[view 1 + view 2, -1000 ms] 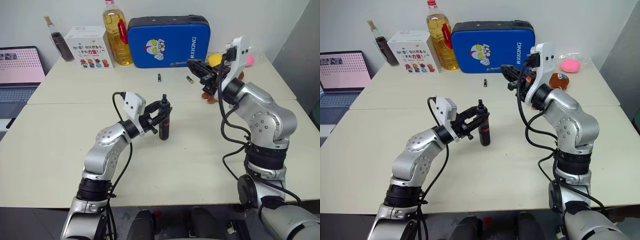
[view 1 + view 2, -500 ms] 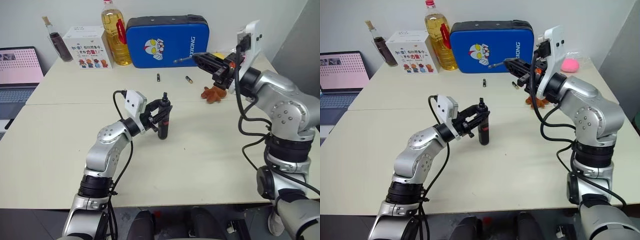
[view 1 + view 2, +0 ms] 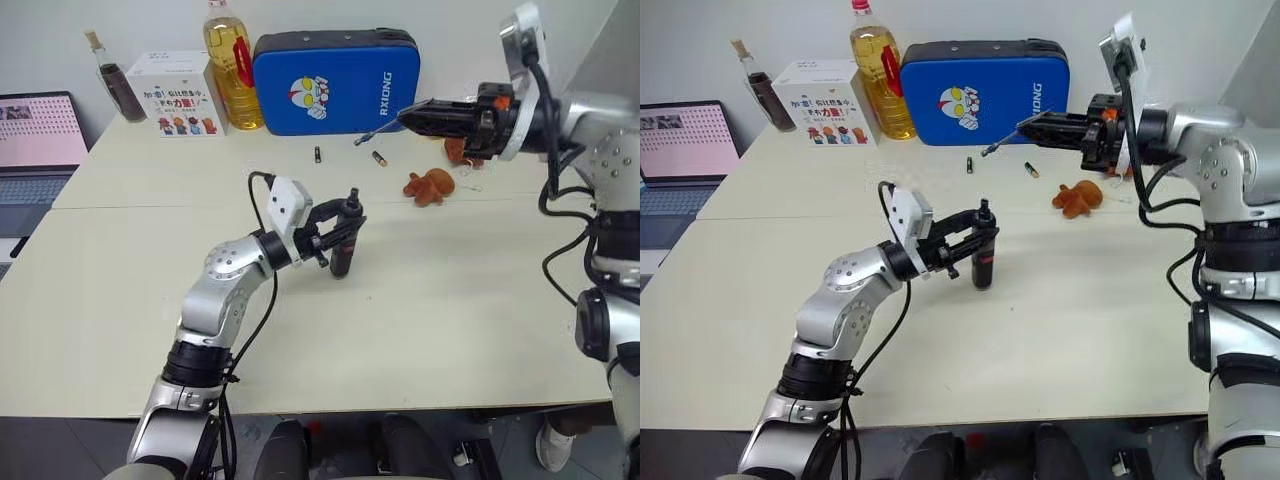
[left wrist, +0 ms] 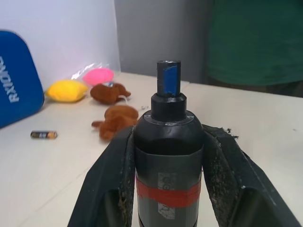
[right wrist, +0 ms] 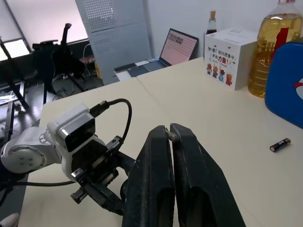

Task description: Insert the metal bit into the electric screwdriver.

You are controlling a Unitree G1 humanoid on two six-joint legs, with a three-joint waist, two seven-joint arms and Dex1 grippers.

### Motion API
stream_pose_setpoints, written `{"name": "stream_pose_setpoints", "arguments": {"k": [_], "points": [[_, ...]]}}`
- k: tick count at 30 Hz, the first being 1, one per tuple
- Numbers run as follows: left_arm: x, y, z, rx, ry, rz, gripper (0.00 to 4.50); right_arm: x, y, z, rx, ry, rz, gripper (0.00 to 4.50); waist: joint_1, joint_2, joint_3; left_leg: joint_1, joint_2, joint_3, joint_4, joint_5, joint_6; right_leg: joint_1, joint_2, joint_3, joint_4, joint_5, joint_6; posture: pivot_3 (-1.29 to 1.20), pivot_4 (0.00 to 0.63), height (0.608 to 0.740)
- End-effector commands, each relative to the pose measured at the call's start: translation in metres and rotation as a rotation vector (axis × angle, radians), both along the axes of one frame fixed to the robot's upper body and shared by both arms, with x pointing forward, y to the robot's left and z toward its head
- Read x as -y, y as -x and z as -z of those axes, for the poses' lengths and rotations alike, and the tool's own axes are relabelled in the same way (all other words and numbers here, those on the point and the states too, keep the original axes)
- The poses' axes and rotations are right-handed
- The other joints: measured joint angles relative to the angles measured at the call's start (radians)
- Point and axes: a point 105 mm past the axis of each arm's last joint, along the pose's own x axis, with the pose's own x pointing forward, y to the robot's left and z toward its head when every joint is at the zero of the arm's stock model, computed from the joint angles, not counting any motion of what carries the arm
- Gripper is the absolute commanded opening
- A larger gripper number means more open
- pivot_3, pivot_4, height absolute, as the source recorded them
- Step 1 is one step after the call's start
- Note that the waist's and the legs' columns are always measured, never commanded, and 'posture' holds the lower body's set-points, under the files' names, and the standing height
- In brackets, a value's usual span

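The electric screwdriver [image 3: 342, 252] stands upright over the middle of the table, dark with a red band and a blue tip [image 4: 168, 80] on top. My left gripper [image 3: 338, 238] is shut on its body, one finger on each side. High at the right, my right gripper [image 3: 404, 118] points level toward the left and is shut on the metal bit [image 3: 372, 133]. The thin silver rod sticks out past the fingertips, slanting down to the left. The bit's free end hangs well above and behind the screwdriver, apart from it.
A blue case [image 3: 335, 80], an oil bottle [image 3: 225, 65], a white box [image 3: 180, 95] and a dark bottle [image 3: 120, 90] line the far edge. A laptop [image 3: 40, 125] sits far left. Two small batteries [image 3: 318, 155] [image 3: 379, 158] and a brown toy [image 3: 428, 186] lie behind the screwdriver.
My right arm has risen and swung to the right, and its gripper has turned level, pointing left with the bit. The left gripper has shifted slightly right with the screwdriver.
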Motion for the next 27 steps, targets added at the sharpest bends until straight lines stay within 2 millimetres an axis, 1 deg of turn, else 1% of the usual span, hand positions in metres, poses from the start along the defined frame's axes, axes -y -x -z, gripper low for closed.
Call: {"name": "stream_pose_setpoints", "arguments": {"k": [1, 4, 7, 10, 13, 15, 18, 27], "points": [[0.009, 0.0, -0.016, 0.083, 0.019, 0.004, 1.64, 0.003, 0.007, -0.014, 0.009, 0.071, -0.064, 0.06, 0.0, 0.0, 0.0, 0.0, 0.0, 0.0, 0.0, 0.0, 0.0, 0.0, 0.0, 0.0, 0.0, 0.0, 0.0, 0.0, 0.15, 0.74], [0.014, -0.001, -0.014, 0.083, 0.009, 0.008, 1.64, 0.01, 0.005, -0.019, 0.013, 0.165, -0.083, 0.06, 0.001, 0.001, 0.001, -0.001, 0.0, 0.0, 0.0, 0.0, 0.0, -0.001, 0.0, 0.0, 0.001, 0.0, 0.0, 0.0, 0.15, 0.74], [0.021, -0.003, -0.007, 0.075, -0.037, 0.001, 1.64, 0.019, 0.0, -0.022, 0.039, 0.287, -0.087, 0.06, 0.002, 0.002, 0.001, -0.001, -0.001, 0.001, 0.0, 0.0, 0.0, -0.003, 0.0, 0.0, 0.001, 0.0, 0.0, 0.0, 0.15, 0.74], [0.03, -0.006, -0.002, 0.048, -0.034, 0.0, 1.64, 0.018, 0.005, -0.024, 0.05, 0.364, -0.147, 0.06, 0.003, 0.002, 0.001, -0.002, 0.0, 0.001, 0.0, 0.0, 0.0, -0.003, 0.0, 0.0, 0.001, 0.0, 0.0, 0.0, 0.15, 0.74], [0.037, -0.007, 0.003, 0.043, -0.048, 0.0, 1.64, 0.014, 0.006, -0.025, 0.051, 0.391, -0.17, 0.06, 0.004, 0.002, 0.001, -0.002, 0.0, 0.001, 0.0, 0.0, 0.0, -0.003, -0.001, 0.0, 0.001, 0.0, 0.0, 0.0, 0.15, 0.74], [0.041, -0.006, 0.009, 0.038, -0.071, -0.001, 1.64, 0.014, 0.004, -0.02, 0.059, 0.432, -0.176, 0.06, 0.005, 0.002, 0.001, -0.002, 0.0, 0.001, 0.0, 0.0, 0.0, -0.003, -0.001, 0.0, 0.001, 0.0, 0.0, 0.0, 0.15, 0.74], [0.045, -0.006, 0.013, 0.034, -0.075, -0.001, 1.64, 0.014, 0.001, -0.014, 0.07, 0.468, -0.186, 0.06, 0.01, 0.002, 0.001, -0.002, -0.001, 0.0, 0.0, 0.0, 0.0, -0.003, -0.001, 0.0, 0.001, 0.0, 0.0, 0.0, 0.15, 0.74], [0.044, -0.006, 0.015, 0.025, -0.068, -0.011, 1.64, 0.011, 0.007, -0.016, 0.048, 0.474, -0.216, 0.06, 0.021, 0.002, 0.001, -0.002, -0.001, 0.001, 0.001, 0.0, 0.0, -0.003, -0.002, 0.0, 0.001, 0.0, 0.0, 0.0, 0.15, 0.74]]}}
